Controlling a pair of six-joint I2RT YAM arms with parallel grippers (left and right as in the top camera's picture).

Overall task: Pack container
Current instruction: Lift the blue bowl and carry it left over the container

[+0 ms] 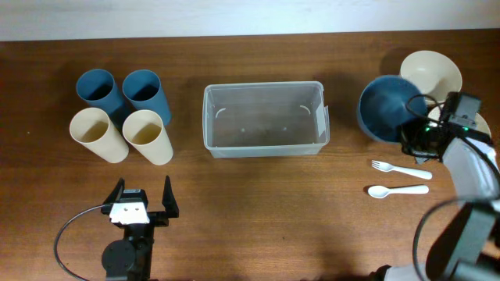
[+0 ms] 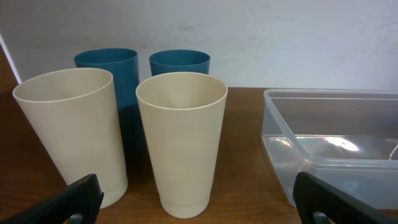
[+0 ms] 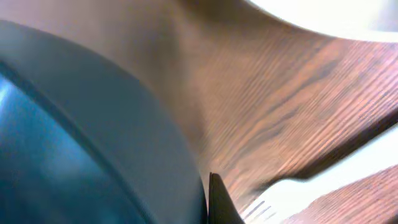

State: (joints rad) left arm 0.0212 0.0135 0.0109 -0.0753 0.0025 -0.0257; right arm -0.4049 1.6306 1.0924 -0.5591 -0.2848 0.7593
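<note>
The clear plastic container (image 1: 264, 87) stands empty at the table's middle back; its near corner shows in the left wrist view (image 2: 323, 94). A blue bowl (image 1: 384, 109) is tilted at the right, and my right gripper (image 1: 414, 131) is shut on its right rim. In the right wrist view the blue bowl (image 3: 74, 137) fills the left side, with one dark fingertip (image 3: 219, 202) pressed against its outer wall; the other finger is hidden inside the bowl. My left gripper (image 1: 142, 204) rests open near the front left, nothing between its fingers (image 2: 74, 202).
Two blue cups (image 1: 98, 87) (image 1: 145, 91) and two cream cups (image 1: 95, 133) (image 1: 146, 135) stand left of the container. Cream bowls (image 1: 431, 72) sit at the far right. A white fork (image 1: 400, 168) and spoon (image 1: 397, 190) lie in front of the bowls.
</note>
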